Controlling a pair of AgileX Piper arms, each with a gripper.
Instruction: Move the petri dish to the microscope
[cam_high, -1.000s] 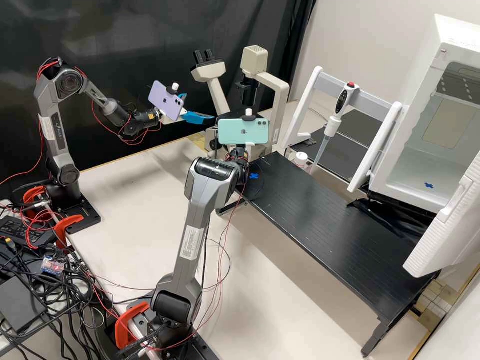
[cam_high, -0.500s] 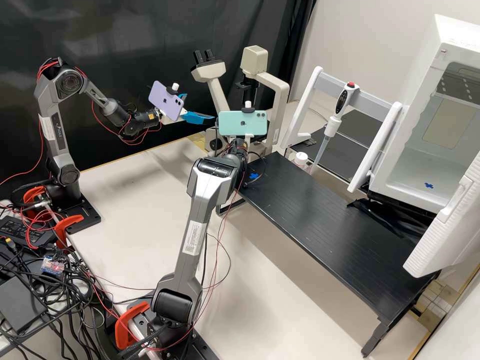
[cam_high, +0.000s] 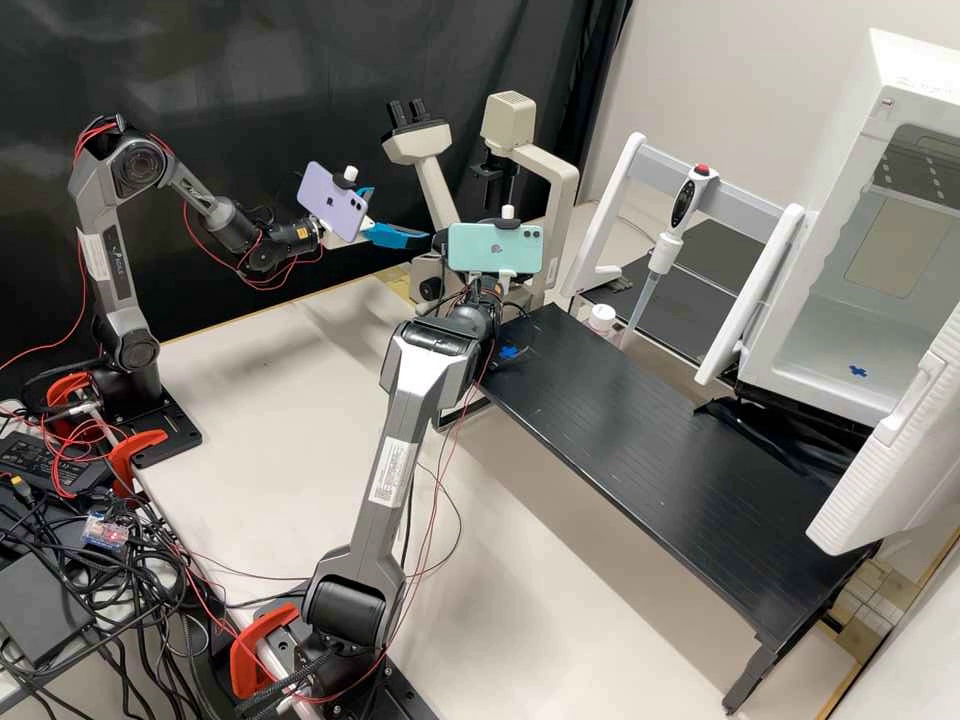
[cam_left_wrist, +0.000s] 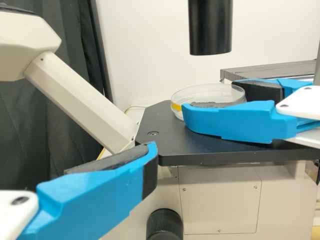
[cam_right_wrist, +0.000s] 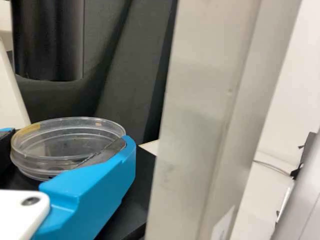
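Evidently the cream metal microscope (cam_high: 563, 200) sets the target, its flat black stage (cam_left_wrist: 170, 145) below the black cylindrical barrel (cam_left_wrist: 210, 25). In the high view the left white gripper with blue fingers (cam_high: 398, 213) hangs at the microscope's nine o'clock, spread and empty. The right white gripper with blue fingers (cam_right_wrist: 69, 137) is nearer, seemingly closed around the clear round plastic petri dish (cam_right_wrist: 50, 162), which lies at its twelve o'clock, over the stage. Whether the base touches is unclear; release likely needs it flat, then withdrawal towards six.
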